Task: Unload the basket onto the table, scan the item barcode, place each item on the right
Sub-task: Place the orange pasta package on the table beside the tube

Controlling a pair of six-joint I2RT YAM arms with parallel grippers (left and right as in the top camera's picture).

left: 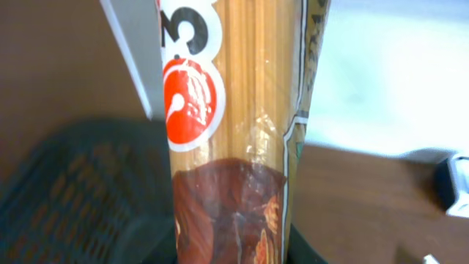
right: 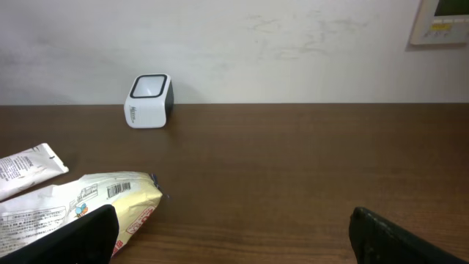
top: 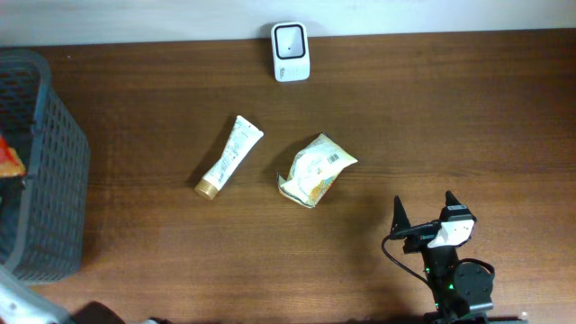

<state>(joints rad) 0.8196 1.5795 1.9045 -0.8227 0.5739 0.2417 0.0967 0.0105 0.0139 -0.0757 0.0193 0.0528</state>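
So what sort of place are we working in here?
Probably a mock shop checkout: a barcode scanner at the back of a wooden table, a dark shopping basket at its left end, and packaged goods such as a tube, a barcoded packet and a spaghetti pack.

Spaghetti pack (left: 242, 132) upright, close to lens, fills centre; red round logo. Dark mesh basket (left: 80, 198) blurred, lower left. Brown table (left: 366, 205) right; scanner (left: 459, 192) partly visible at right edge.

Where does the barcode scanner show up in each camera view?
Overhead: barcode scanner top centre, at the far edge of the table.
Left wrist: likely the cropped white-and-dark shape at the right edge; unsure.
Right wrist: upper left, against the wall.
Shared landmark: brown table meeting the pale wall.
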